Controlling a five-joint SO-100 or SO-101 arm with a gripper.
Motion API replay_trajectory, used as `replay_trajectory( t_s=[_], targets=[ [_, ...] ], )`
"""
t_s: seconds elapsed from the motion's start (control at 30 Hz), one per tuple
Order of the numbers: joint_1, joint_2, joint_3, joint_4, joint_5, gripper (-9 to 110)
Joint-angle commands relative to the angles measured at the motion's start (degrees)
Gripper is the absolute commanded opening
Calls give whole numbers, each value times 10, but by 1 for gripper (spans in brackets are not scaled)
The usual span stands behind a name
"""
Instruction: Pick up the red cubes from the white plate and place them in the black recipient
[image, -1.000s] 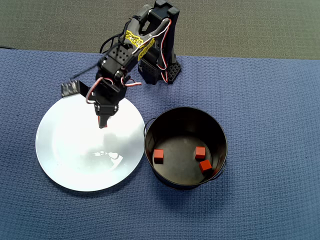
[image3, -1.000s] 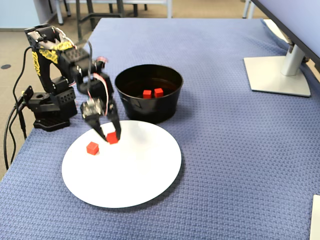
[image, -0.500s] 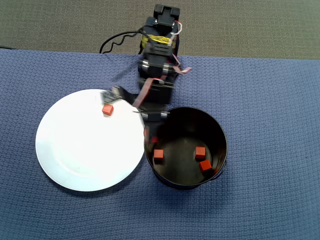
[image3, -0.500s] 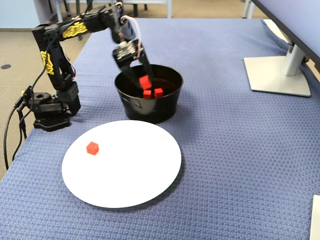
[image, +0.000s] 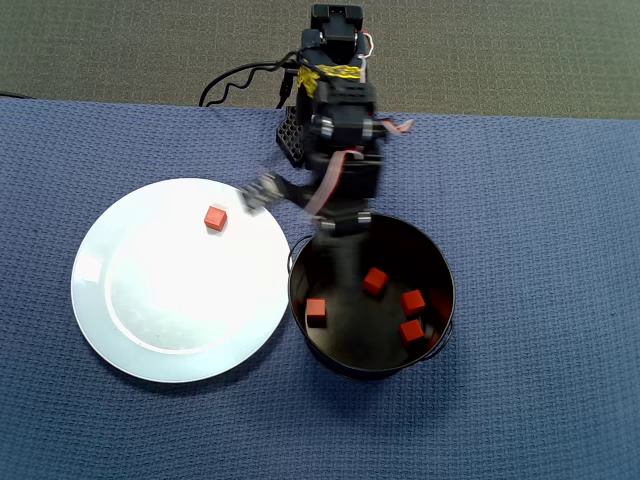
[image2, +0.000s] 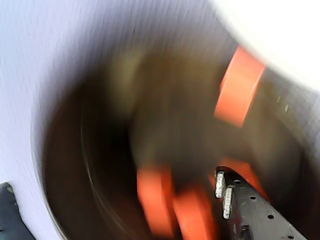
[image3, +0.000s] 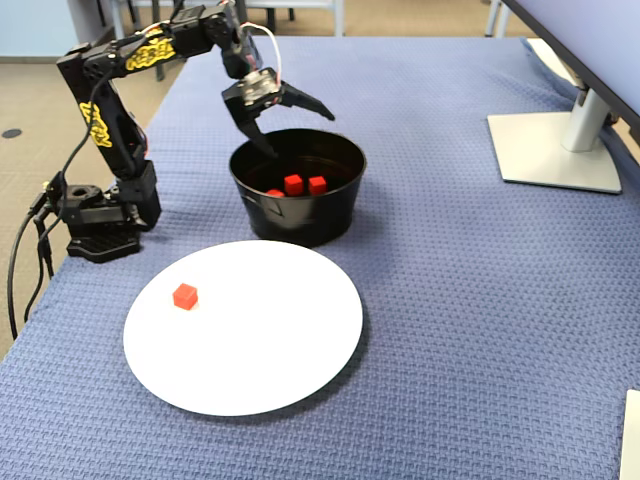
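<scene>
Hovering over the round deep black pot (image3: 298, 200), the two-finger gripper (image3: 297, 132) now gapes wide and empty; the cube it held half a second ago has dropped, making four small orange-red cubes (image: 375, 281) inside. One stays on the glossy white plate (image: 130, 320).

The arm reaches forward from its base, upper link raised, forearm roughly level. In the fixed view the claw (image3: 296, 128) hangs with its two fingers spread wide apart, holding nothing between them.

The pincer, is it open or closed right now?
Open. In the fixed view the pincer has its jaws spread wide above the black pot, holding nothing.
</scene>
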Motion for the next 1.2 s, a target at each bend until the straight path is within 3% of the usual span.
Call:
replay_trajectory(
  t_s=[0.0,0.33,0.9,1.17],
  targets=[
    [161,19,-38,15,40,24],
    [313,-53,41,153,-14,25],
    [393,-216,52,147,-94,31],
    [426,-245,47,114,-141,25]
  ],
)
